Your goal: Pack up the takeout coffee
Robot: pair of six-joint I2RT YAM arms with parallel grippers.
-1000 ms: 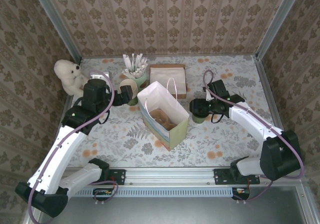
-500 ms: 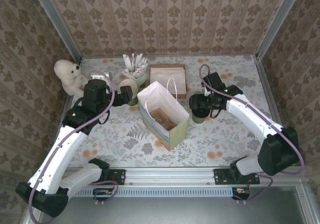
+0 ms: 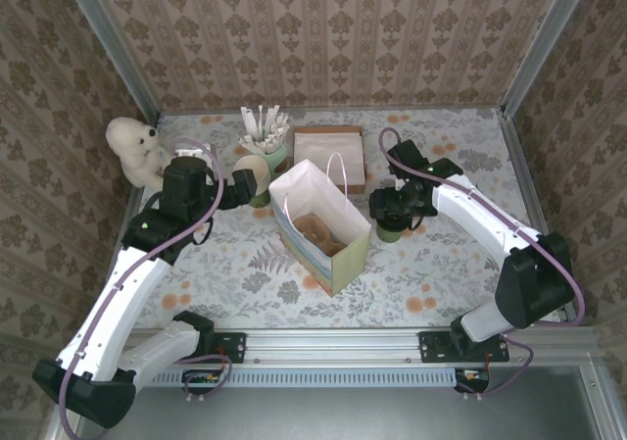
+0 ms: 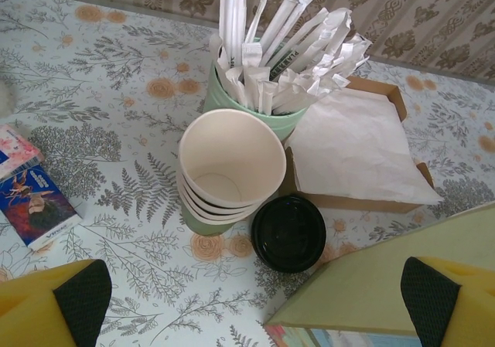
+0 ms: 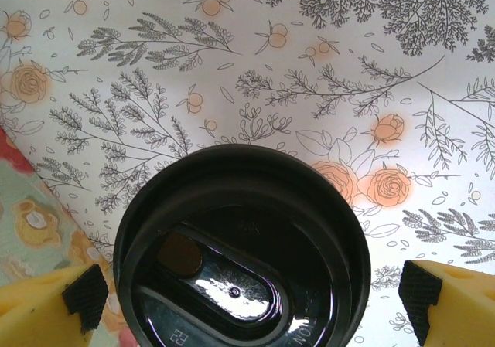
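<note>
The takeout coffee (image 3: pixel 391 231), a dark green cup with a black lid (image 5: pixel 240 250), stands on the table just right of the paper bag (image 3: pixel 319 226). My right gripper (image 3: pixel 392 210) hangs directly above it, pointing down. It is open (image 5: pixel 251 308), with a yellow fingertip on each side of the lid and no contact that I can see. My left gripper (image 3: pixel 243 187) is open (image 4: pixel 251 304) near the stack of cream cups (image 4: pixel 230 160), with nothing between its fingers.
Behind the cup stack is a pale green holder of white sticks (image 4: pixel 259 92). A loose black lid (image 4: pixel 288 233) lies beside the stack. A napkin box (image 3: pixel 329 152) stands at the back, a white teddy (image 3: pixel 135 150) far left, and booklets (image 4: pixel 27 185) lie flat.
The right arm's wrist and forearm have swung toward the back left while its gripper stayed over the coffee. The left arm has hardly moved.
</note>
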